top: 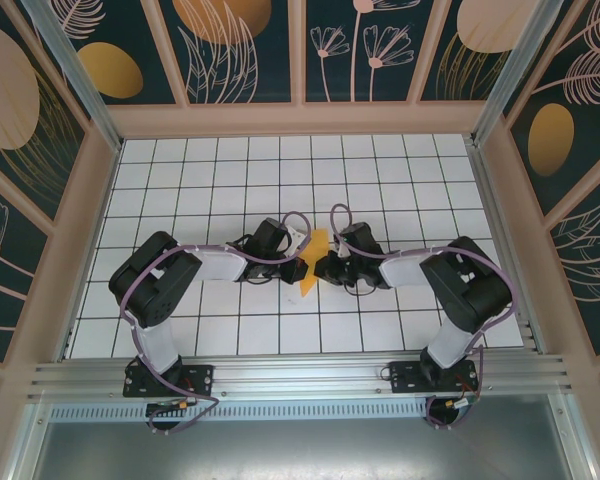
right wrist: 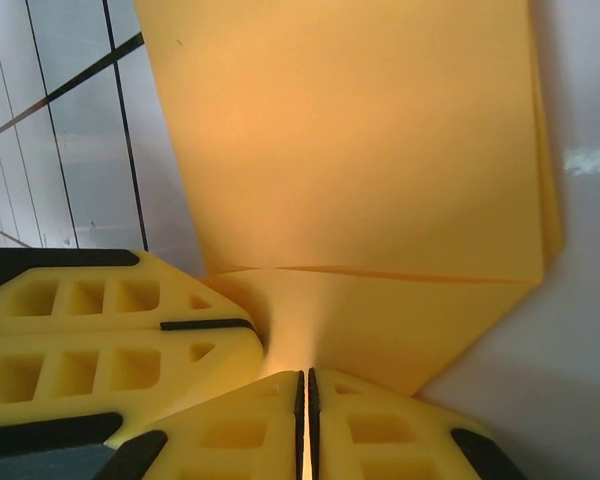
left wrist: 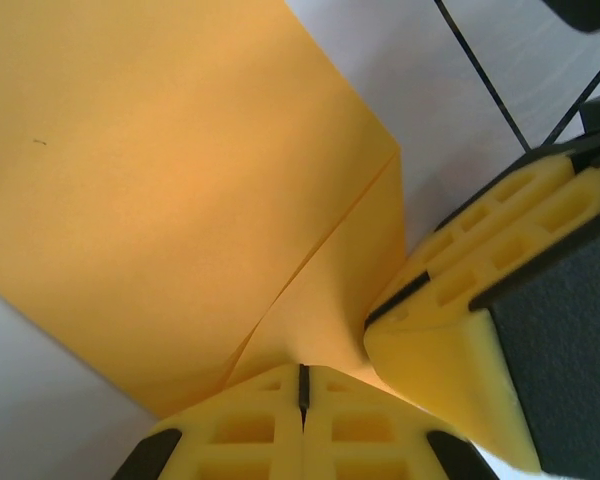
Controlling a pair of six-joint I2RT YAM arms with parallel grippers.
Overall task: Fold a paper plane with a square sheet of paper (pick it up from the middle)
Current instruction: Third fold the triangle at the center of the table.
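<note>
The bright-orange paper [top: 316,245] is a folded, creased shape held by my left gripper at the middle of the white grid table. My left gripper [top: 298,266] is shut on its near edge; in the left wrist view the paper [left wrist: 170,190] runs into the closed yellow fingertips [left wrist: 302,385], with the other arm's fingers [left wrist: 480,300] just to the right. My right gripper [top: 325,266] is slightly open at the same edge; in the right wrist view the paper [right wrist: 360,150] reaches the parted tips [right wrist: 306,385], the left arm's fingers [right wrist: 110,340] beside it.
The white grid table [top: 220,170] is enclosed by peach-framed walls [top: 300,118] with dark floral panels. A metal rail [top: 300,375] runs along the near edge by the arm bases. Open tiles lie behind and to both sides of the grippers.
</note>
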